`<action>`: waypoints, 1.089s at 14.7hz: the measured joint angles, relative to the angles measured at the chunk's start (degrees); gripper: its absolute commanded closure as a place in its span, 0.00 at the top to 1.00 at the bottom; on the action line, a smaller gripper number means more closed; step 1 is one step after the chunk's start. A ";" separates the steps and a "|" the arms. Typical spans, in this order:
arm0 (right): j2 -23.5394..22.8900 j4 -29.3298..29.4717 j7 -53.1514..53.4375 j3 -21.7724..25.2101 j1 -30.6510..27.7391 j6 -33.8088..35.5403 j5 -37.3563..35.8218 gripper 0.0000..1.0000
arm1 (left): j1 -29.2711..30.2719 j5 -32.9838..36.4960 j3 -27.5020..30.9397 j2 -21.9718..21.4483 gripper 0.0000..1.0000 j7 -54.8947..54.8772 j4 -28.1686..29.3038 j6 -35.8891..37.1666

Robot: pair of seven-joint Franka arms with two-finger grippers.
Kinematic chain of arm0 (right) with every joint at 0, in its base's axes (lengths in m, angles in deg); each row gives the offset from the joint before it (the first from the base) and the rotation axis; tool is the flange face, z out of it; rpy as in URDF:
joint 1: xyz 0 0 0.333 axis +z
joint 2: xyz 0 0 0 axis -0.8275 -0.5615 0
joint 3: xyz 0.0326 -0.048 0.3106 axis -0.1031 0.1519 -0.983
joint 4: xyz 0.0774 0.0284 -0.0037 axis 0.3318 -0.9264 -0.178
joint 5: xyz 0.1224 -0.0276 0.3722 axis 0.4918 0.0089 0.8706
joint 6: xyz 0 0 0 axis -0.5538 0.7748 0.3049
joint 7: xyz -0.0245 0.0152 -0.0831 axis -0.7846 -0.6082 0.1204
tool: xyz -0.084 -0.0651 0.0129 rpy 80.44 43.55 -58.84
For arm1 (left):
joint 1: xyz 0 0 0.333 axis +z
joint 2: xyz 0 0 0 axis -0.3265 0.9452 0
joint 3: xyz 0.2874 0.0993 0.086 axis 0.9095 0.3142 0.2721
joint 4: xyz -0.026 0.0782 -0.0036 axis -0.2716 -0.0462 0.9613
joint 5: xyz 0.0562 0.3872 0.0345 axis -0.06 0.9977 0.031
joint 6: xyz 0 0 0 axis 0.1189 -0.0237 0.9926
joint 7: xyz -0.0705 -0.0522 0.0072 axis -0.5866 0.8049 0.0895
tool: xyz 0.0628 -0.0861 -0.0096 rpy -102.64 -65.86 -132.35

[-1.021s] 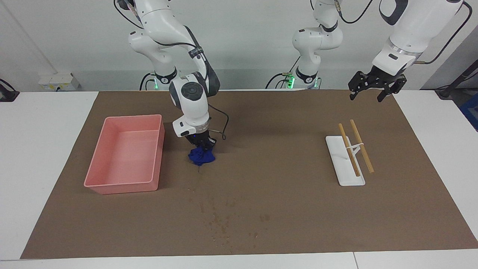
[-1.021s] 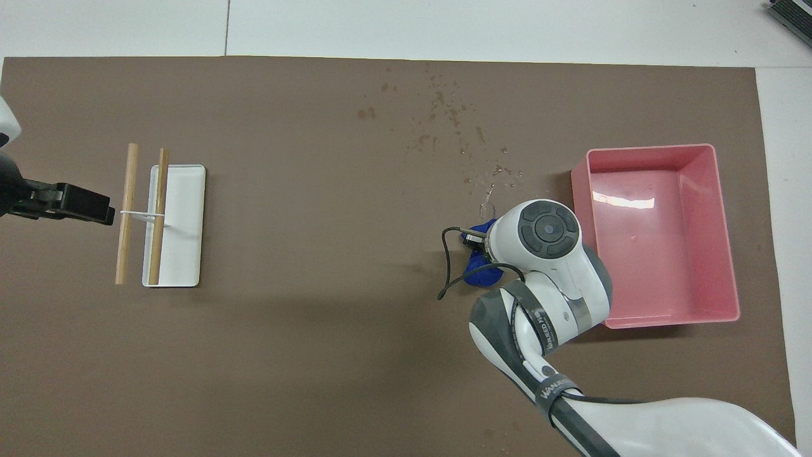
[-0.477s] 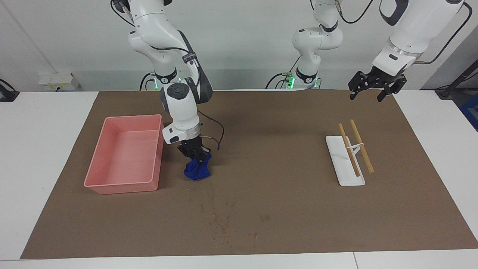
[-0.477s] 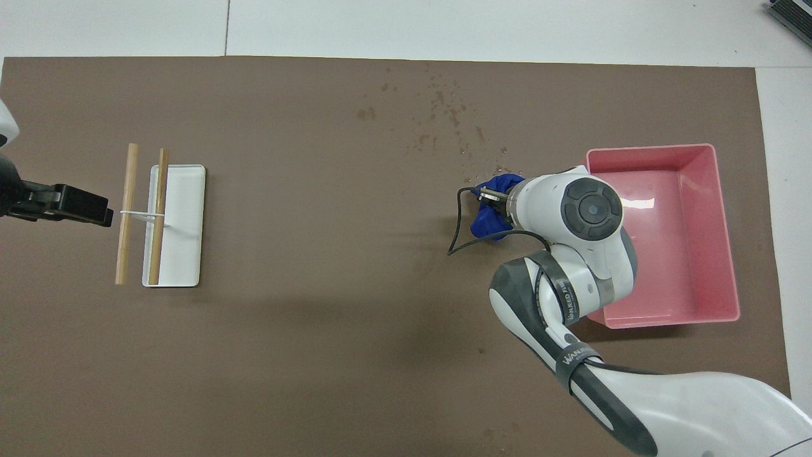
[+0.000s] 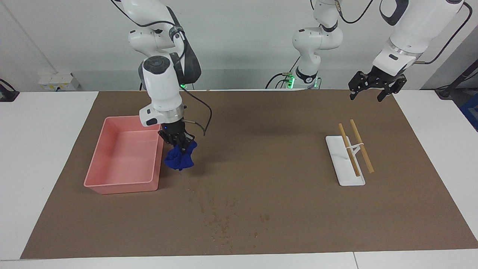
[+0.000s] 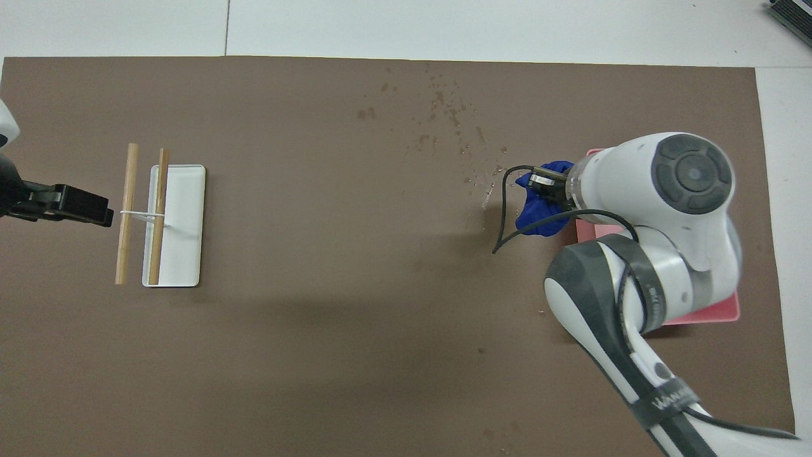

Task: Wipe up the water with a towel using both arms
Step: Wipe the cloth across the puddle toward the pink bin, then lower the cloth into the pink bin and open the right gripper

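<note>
The right pincer (image 5: 182, 146) was clenched on the towel (image 5: 180, 159), a dark blue bunch hanging from its fingertips. A second earlier the towel had been pressed to the brown mat; by this moment it had been lifted clear and carried toward the pink bin (image 5: 98, 161), hanging just beside the bin's wall at the right arm's end of the worktop. That suggested the wiping stroke was over and the towel was headed for the bin — though scattered droplets (image 5: 221, 220) remained on the mat (image 5: 283, 209) near the edge farthest from the robots, so the water looked only partly dealt with. The left pincer (image 5: 374, 89) waited, released and empty, over the mat's edge on its own side, unmoved throughout. Near it lay a white tray (image 5: 338, 147) with two wooden sticks (image 5: 361, 146) across it — untouched. Around the mat showed the white worktop (image 5: 41, 149) and a pale wall.
</note>
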 measured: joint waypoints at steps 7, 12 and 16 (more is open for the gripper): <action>9.50 -7.66 -18.91 0.30 -12.88 6.43 0.00 0.00 | 0.00 0.00 0.02 0.00 1.00 0.00 0.00 0.00; 4.41 -10.89 -25.43 0.34 -17.24 2.12 0.06 0.00 | -0.01 0.00 0.01 0.00 1.00 0.00 0.00 0.00; 1.14 -15.58 -28.56 0.35 -18.68 -5.28 0.17 0.76 | -0.01 0.00 0.01 0.00 1.00 0.00 0.00 0.00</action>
